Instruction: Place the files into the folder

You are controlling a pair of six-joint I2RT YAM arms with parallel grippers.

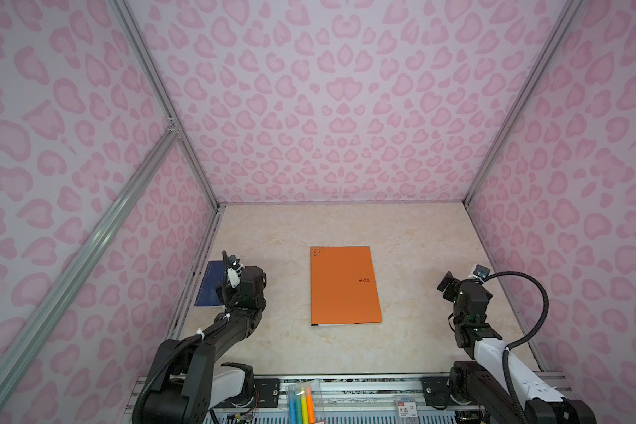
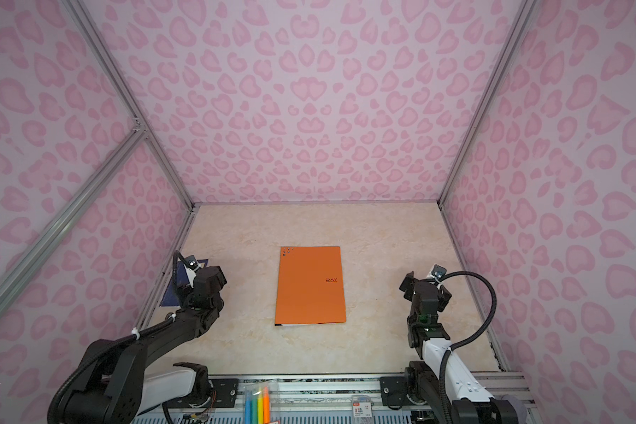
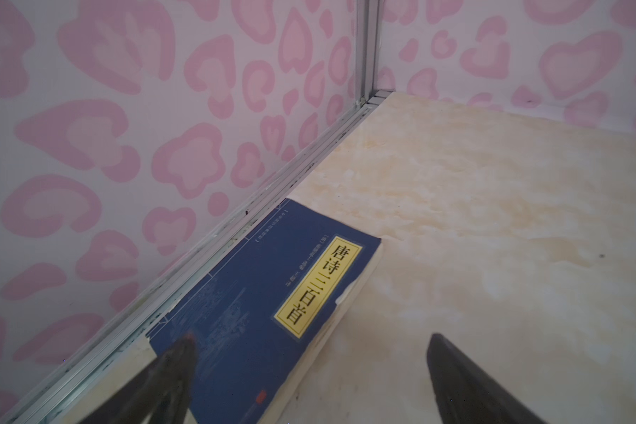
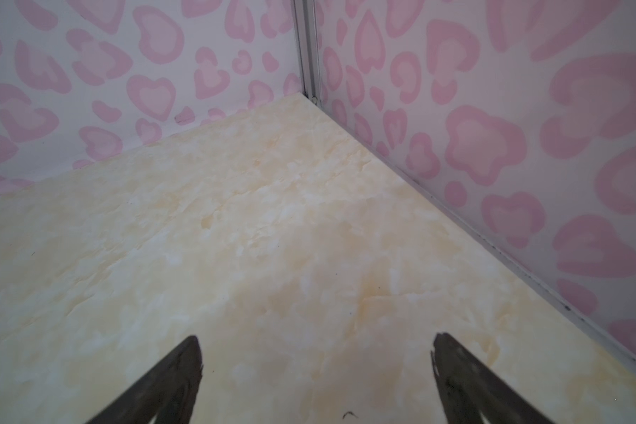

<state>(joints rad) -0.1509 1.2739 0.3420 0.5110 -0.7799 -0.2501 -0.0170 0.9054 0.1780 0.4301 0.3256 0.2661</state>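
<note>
**Fig.** Bimanual cell. Clock directions are read on the top views, w/ 6 o'clock nearest the arm bases.

**(a)** 6 o'clock, near rail: a pack of coloured markers [image 1: 302,402], off the table [image 1: 419,249] and no part of the job.

**(b)** Approx. 8 o'clock: the left gripper [image 3: 311,339], jaws spread wide, nothing between them. In the wrist view one finger [image 3: 177,367] shows in front of the dark blue booklet [image 3: 257,293], which lies flat along the wall at 9 o'clock.

**(c)** Approx. 4 o'clock: the right gripper [image 4: 316,337], jaws likewise wide apart and empty, w/ bare tabletop beneath.

**(d)** Centre: the folder [image 1: 344,286], shut, orange cover up, long side running 6–12 o'clock, well apart from both claws. A thin pale edge shows at its 6 o'clock side. We take this for the files [image 1: 327,325], i.e. inside, but we cannot tell how many. We see no loose sheets elsewhere on the table.

**(e)** 12 o'clock: the pink-patterned back wall [image 1: 346,110].

**Judgement.** The filing looks done or nearly so, and the step in hand is prob. parking the arms. To do it well, we hold both claws high and away from the cover so nothing lifts or slides. If the pale edge does stick out, we'd tap it flush from 6 o'clock w/ one closed claw while the other pins the cover. The left claw shouldn't drop onto the booklet.
</note>
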